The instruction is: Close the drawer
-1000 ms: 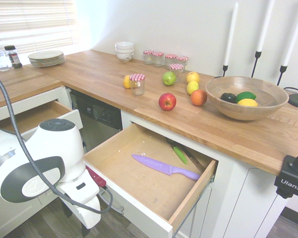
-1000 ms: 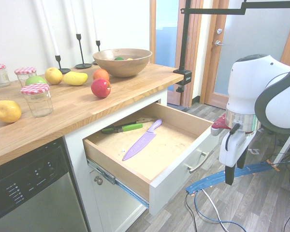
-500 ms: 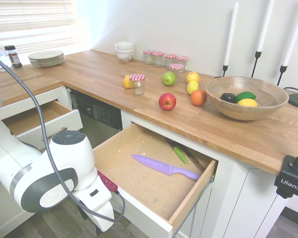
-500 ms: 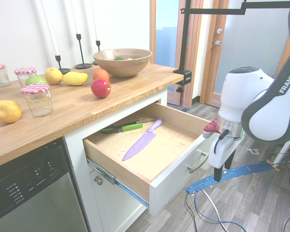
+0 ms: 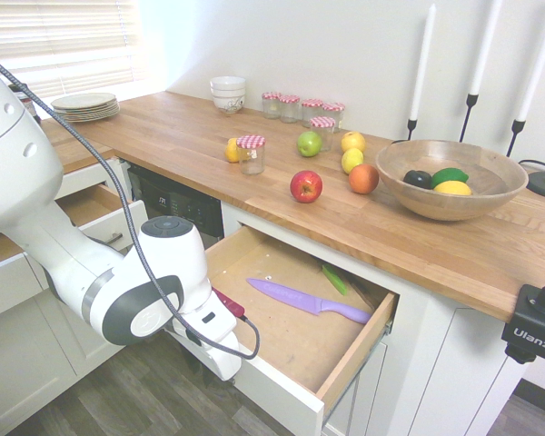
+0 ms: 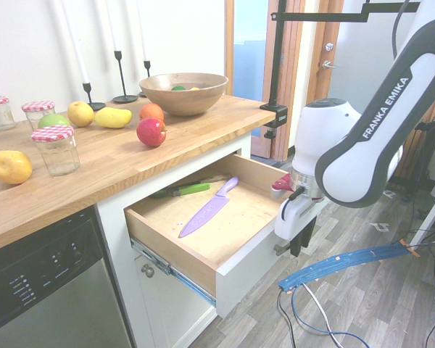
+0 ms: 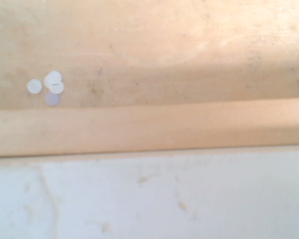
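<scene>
The drawer (image 5: 350, 356) stands partly open below the wooden counter, showing light wooden sides and a flat white front (image 6: 241, 267). Inside it lie a purple knife (image 5: 302, 302) and a green-handled knife (image 6: 187, 191). My gripper (image 6: 296, 243) hangs low against the outside of the white front, near its silver bar handle (image 6: 280, 249). In the first exterior view the white hand (image 5: 211, 338) presses at the front's left part and hides the fingers. The wrist view shows the front's top edge (image 7: 149, 199) and the wooden inner wall (image 7: 149, 127) from close by.
A second open drawer (image 5: 98, 216) stands at the left, past the black dishwasher (image 5: 177, 207). On the counter are a red apple (image 5: 306, 186), other fruit, lidded jars (image 5: 251, 153), a wooden bowl (image 5: 450, 182), plates and candlesticks. Wood floor lies in front of the cabinets.
The arm has swung in from the left to the drawer front. The drawer has slid a little way in, and the green-handled knife now lies further under the counter.
</scene>
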You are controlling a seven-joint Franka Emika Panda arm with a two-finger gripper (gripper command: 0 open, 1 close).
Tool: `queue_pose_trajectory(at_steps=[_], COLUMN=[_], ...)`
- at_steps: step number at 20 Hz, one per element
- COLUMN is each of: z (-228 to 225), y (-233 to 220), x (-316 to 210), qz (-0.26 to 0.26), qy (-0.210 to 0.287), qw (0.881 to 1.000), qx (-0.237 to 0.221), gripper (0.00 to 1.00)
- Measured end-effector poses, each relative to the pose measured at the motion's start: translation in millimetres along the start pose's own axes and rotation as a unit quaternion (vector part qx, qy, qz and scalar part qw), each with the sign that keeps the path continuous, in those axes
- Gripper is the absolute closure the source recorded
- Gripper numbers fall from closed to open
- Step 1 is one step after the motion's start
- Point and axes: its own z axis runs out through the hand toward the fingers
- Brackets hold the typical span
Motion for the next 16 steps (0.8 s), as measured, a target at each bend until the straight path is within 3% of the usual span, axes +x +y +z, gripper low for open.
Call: queue_pose_trajectory(at_steps=[16], z=[-7], y=[-57], x=[75], qz=[0.029], qy=[0.006], qw=[0.999], qx=[0.012], gripper=[1.0])
